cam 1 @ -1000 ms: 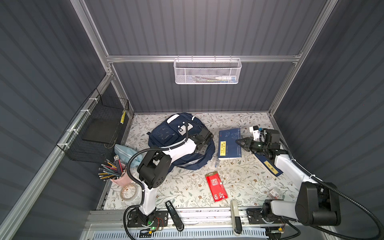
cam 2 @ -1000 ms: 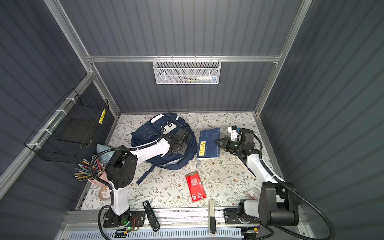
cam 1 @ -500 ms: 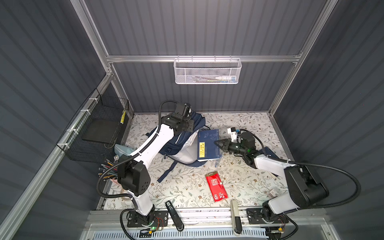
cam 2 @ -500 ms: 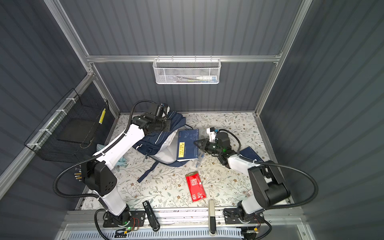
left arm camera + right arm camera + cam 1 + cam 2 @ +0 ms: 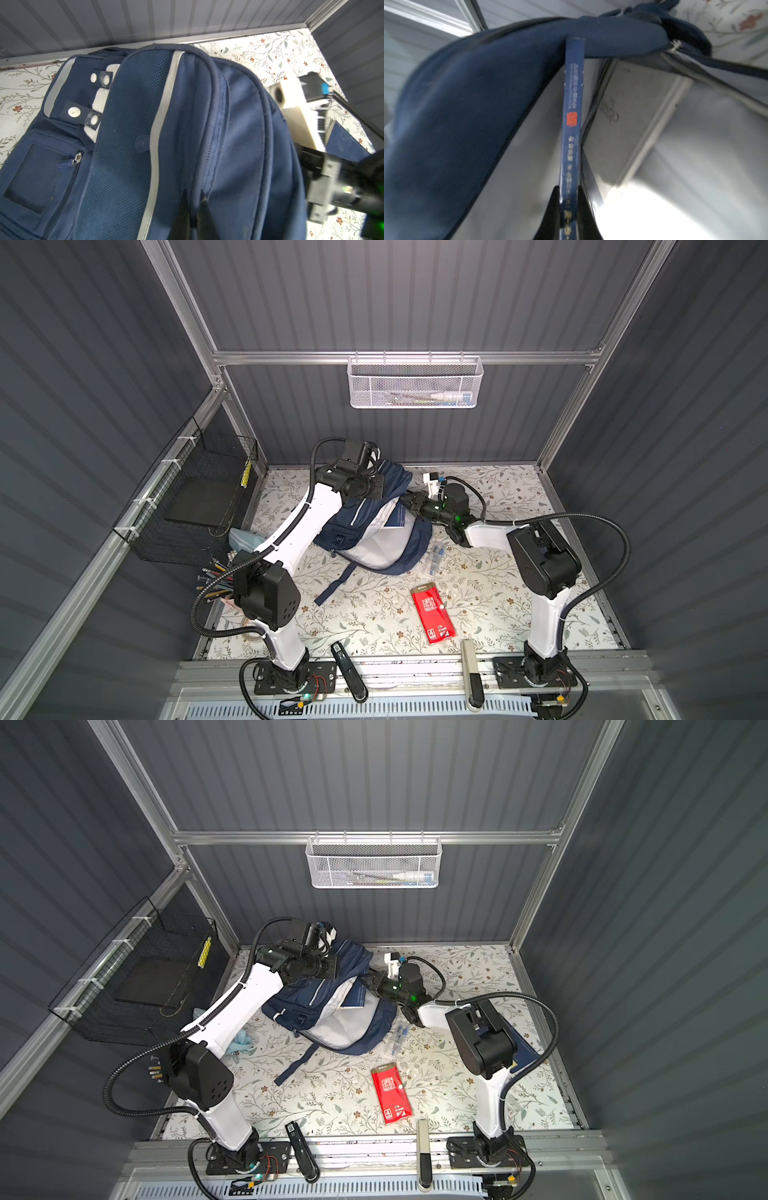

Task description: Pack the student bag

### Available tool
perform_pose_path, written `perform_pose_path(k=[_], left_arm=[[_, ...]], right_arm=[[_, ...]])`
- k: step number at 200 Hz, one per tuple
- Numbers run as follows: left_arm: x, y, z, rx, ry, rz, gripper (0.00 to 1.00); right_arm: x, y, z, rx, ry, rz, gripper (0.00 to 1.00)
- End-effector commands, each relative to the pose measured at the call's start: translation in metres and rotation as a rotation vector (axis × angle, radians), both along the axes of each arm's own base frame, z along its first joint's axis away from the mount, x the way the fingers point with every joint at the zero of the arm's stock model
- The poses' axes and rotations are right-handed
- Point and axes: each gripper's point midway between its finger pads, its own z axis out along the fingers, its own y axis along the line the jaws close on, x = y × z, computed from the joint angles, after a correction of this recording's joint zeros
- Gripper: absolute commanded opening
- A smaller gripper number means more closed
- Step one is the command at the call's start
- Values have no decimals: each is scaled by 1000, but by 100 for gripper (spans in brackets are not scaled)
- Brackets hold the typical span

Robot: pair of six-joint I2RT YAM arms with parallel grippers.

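In both top views I am watching the blue book [image 5: 397, 517], which I held up beside the student bag [image 5: 374, 549] a second ago, now entering its grey-lined mouth, so packing is getting under way. In the left wrist view my left gripper [image 5: 193, 207] is pinching the bag's top flap, holding it open. In the right wrist view my right gripper [image 5: 568, 199] is clamping the book's spine, with the bag straight ahead.

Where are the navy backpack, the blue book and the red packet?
Navy backpack [image 5: 345, 531]: in a top view, on its front pocket.
Blue book [image 5: 572, 99]: in the right wrist view, on its spine.
Red packet [image 5: 432, 616]: in a top view, on the middle of its face.
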Motion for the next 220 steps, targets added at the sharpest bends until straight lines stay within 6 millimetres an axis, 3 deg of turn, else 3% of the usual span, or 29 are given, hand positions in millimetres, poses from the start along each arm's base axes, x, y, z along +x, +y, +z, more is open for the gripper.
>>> perform_pose_path(k=[1, 32, 56, 76, 84, 90, 103, 130, 178, 202, 220], left_arm=[[6, -18, 48, -121, -97, -38, 0], [4, -25, 61, -158, -95, -67, 0], [4, -22, 56, -139, -88, -60, 0], [1, -28, 52, -177, -74, -73, 0], [0, -29, 49, -185, -65, -75, 0], [0, -29, 47, -186, -60, -75, 0], [-1, -30, 41, -189, -50, -74, 0], [-1, -30, 22, -184, -21, -64, 0], [0, -28, 0, -177, -1, -42, 3], [-8, -36, -17, -185, 30, -58, 20], [-20, -48, -37, -72, 46, -82, 39]], right_arm=[[24, 15, -35, -31, 50, -99, 0], [40, 34, -59, -155, 56, -201, 0], [50, 51, -74, -216, 84, -227, 0], [60, 79, -84, -191, 100, -167, 15], [61, 88, -85, -185, 107, -133, 25], [60, 90, -83, -180, 105, -114, 37], [52, 84, -72, -202, 94, -107, 48], [20, 52, -46, -239, 56, -67, 59], [-56, -48, -24, -414, 49, -87, 67], [-85, -108, -20, -458, 87, -162, 73], [-97, -172, -24, -527, 173, -255, 80]])
